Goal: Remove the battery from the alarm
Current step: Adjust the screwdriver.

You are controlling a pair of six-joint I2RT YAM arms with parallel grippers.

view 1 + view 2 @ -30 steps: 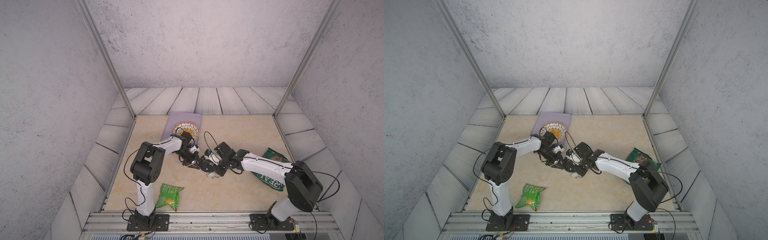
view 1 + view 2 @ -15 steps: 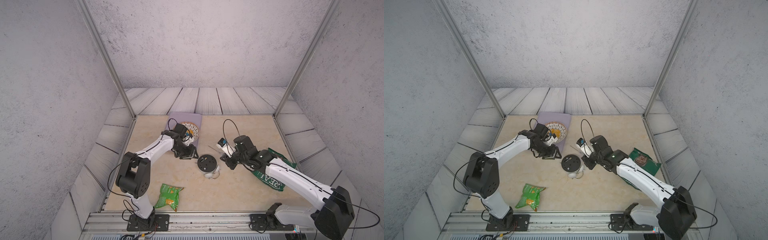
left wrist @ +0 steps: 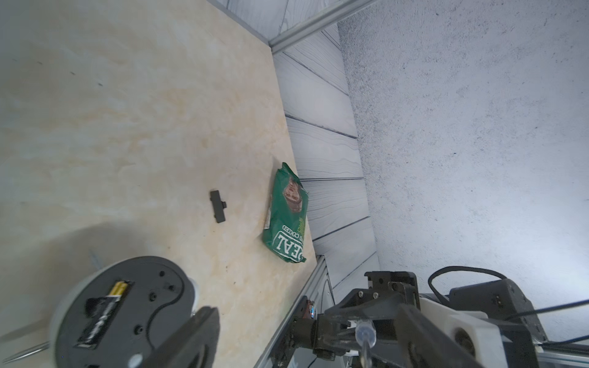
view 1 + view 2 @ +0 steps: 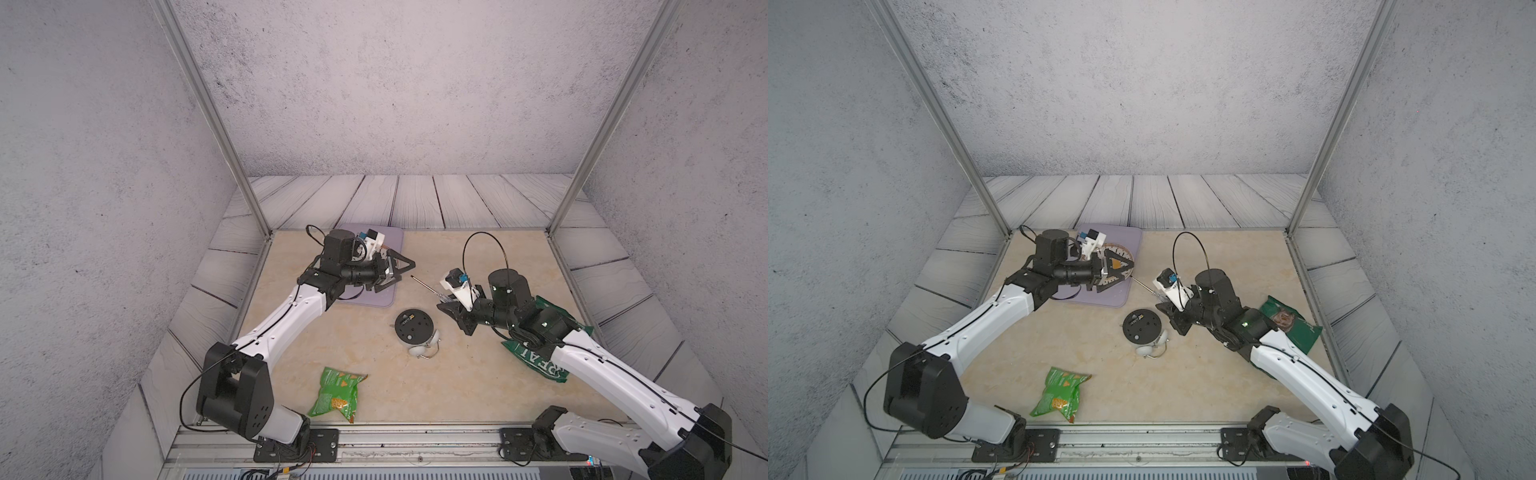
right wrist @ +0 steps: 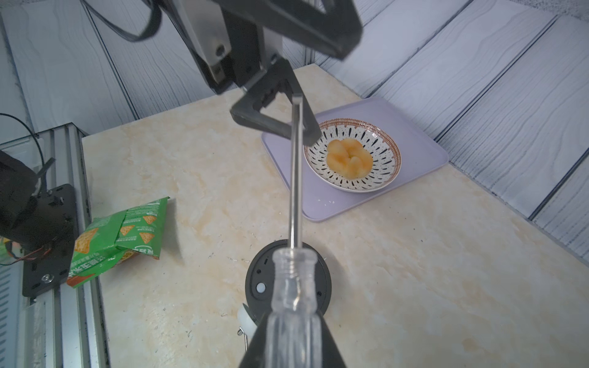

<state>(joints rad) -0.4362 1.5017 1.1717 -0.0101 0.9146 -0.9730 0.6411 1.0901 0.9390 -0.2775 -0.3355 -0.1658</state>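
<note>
well, the round white twin-bell alarm point(image 4: 413, 327) lies face down, so the small black gold-ended battery point(image 3: 106, 307) sits exposed in its slot. right gripper point(image 4: 453, 318) clamps the slim clear-handled screwdriver point(image 5: 294, 280), presumably for prying; left gripper point(image 4: 401, 272) gapes wide, empty, ready to pluck.

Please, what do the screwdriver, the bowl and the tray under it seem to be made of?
The screwdriver has a clear glossy handle, probably plastic, and a slim silver shaft with metallic shine, likely steel. The bowl looks like glazed ceramic: smooth, with a painted pattern. The tray is lilac and matte, probably plastic.
</note>
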